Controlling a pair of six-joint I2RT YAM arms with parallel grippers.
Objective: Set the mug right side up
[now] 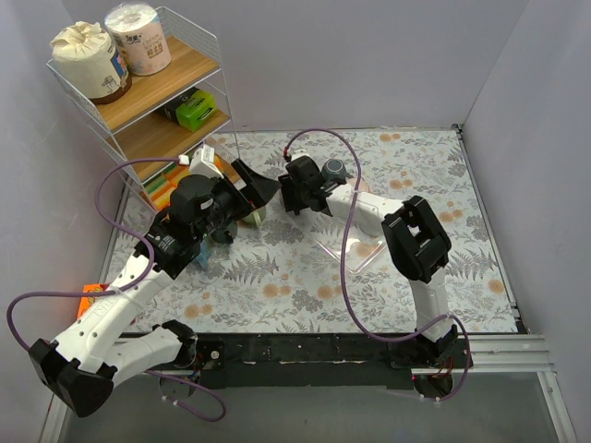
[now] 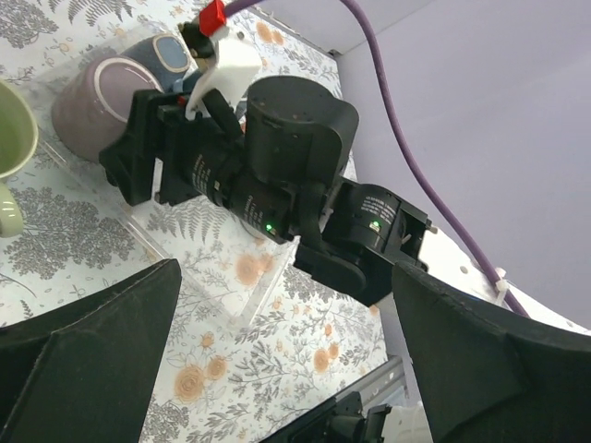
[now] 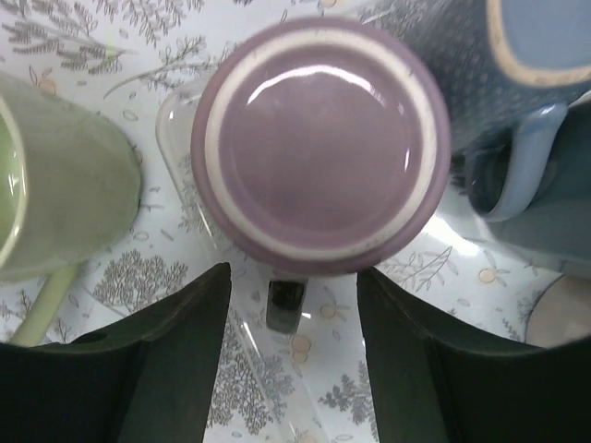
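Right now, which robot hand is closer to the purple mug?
Right. The right gripper faces the base of the purple mug, close up. The left gripper sits farther off, with the right arm between.

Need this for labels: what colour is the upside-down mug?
Purple mug, pale ring on its base; best in the right wrist view.

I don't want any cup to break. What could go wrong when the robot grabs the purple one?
1. The purple mug sits upside down with the green mug and blue mug close on either side, so the open right gripper could bump one.
2. Its bottom looks smooth and shiny, so it might slip while being turned.
3. The open left gripper hangs near the right arm; they could collide.
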